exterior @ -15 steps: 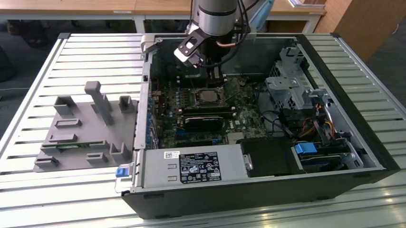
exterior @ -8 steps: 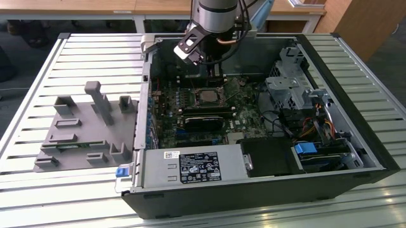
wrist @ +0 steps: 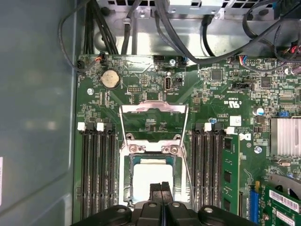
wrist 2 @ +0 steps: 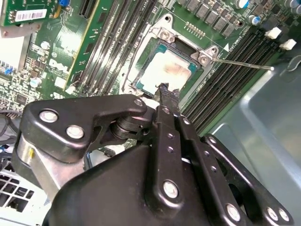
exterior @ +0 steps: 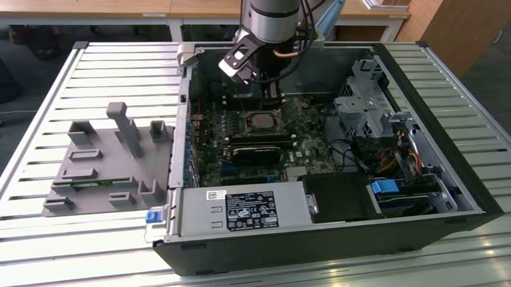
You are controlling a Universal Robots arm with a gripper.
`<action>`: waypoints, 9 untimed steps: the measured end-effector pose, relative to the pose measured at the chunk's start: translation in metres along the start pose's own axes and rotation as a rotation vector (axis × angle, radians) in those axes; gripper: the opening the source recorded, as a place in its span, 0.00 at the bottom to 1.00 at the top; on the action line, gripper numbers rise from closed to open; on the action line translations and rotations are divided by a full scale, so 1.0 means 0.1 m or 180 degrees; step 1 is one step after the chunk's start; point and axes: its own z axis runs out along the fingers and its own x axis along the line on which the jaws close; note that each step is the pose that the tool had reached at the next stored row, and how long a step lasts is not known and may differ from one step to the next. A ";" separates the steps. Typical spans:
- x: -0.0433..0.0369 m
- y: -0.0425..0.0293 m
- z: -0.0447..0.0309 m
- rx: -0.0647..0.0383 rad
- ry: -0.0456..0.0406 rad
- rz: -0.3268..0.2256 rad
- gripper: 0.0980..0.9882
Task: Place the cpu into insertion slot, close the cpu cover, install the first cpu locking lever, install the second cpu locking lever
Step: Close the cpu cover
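Note:
The cpu point(wrist: 149, 178) lies flat in the insertion slot point(wrist: 125, 188) on the green board, its dull silver top facing up; it also shows in the second wrist view point(wrist 2: 162, 73) and the exterior view point(exterior: 262, 122). The cpu cover point(wrist: 153, 108) stands swung open beyond the socket, with board showing through its cut-out. Thin wire locking levers point(wrist: 188, 160) point(wrist 2: 241, 63) stick out beside the socket, unlatched. My gripper point(wrist: 161, 186) is shut with nothing between its fingers. Its tips point(wrist 2: 163, 89) hover just over the cpu's near edge, and it reaches into the case point(exterior: 271, 95).
Black memory slots point(wrist: 96, 174) flank the socket on both sides. Cables point(wrist: 188, 42) run along the case wall, and a finned heatsink point(wrist: 285, 136) sits off to one side. A power supply point(exterior: 239, 210), drive cage point(exterior: 363, 113) and grey fixture point(exterior: 104, 161) are in the exterior view.

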 end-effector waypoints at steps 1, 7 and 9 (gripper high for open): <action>-0.002 0.012 0.001 0.0000 0.0000 0.0000 0.01; -0.004 0.155 -0.001 0.0002 -0.0001 0.0000 0.01; -0.003 0.168 -0.024 0.0002 0.0000 0.0000 0.01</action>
